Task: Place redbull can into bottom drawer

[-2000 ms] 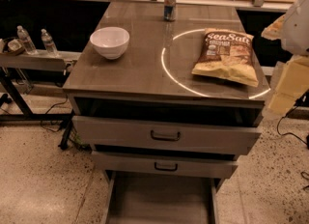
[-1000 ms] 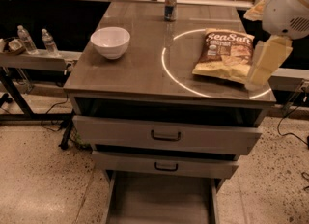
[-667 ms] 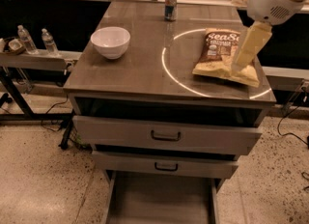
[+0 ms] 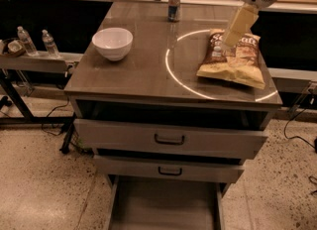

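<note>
The redbull can [image 4: 174, 1] stands upright at the far edge of the cabinet top, silver and blue. At the bottom of the cabinet, the bottom drawer [image 4: 163, 205] is pulled out and its flat grey floor shows nothing on it. My arm comes down from the upper right. Its gripper [image 4: 229, 39] hangs over the upper part of the chip bag, to the right of the can and nearer to me, apart from the can.
A white bowl [image 4: 113, 43] sits on the left of the top. A chip bag [image 4: 233, 58] lies on the right inside a bright ring. Two upper drawers [image 4: 169, 139] stand slightly ajar. Water bottles [image 4: 25, 40] stand on a side shelf at left.
My arm has swung in from the right edge, leftward and farther back, and now sits over the chip bag. The can, bowl and drawers have not moved.
</note>
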Robot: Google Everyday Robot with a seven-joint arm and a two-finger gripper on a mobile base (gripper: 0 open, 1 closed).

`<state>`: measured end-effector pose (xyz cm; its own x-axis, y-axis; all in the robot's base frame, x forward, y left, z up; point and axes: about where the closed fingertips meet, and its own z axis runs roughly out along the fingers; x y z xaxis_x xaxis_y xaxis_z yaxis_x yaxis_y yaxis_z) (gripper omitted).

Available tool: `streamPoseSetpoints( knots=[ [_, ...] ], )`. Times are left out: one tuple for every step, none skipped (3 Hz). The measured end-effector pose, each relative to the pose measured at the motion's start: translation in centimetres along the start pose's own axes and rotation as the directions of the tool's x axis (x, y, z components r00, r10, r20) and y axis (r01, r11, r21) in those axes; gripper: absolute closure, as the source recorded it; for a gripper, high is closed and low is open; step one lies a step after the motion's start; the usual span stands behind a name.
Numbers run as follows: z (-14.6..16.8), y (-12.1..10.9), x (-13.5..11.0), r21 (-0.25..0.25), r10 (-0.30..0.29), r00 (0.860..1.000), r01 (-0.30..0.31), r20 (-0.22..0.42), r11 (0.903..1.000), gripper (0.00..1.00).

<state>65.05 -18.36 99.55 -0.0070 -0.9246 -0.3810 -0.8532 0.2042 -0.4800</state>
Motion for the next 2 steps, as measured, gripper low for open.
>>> streamPoseSetpoints(
  knots=[
    [2.1,-1.4,-0.6,0.056,0.122,0.990,-0.126,0.070,0.9904,0.00],
    [6.5,-4.8,-1.9,0.115,0.261,0.942,-0.289,0.210,0.9503,0.00]
  ],
)
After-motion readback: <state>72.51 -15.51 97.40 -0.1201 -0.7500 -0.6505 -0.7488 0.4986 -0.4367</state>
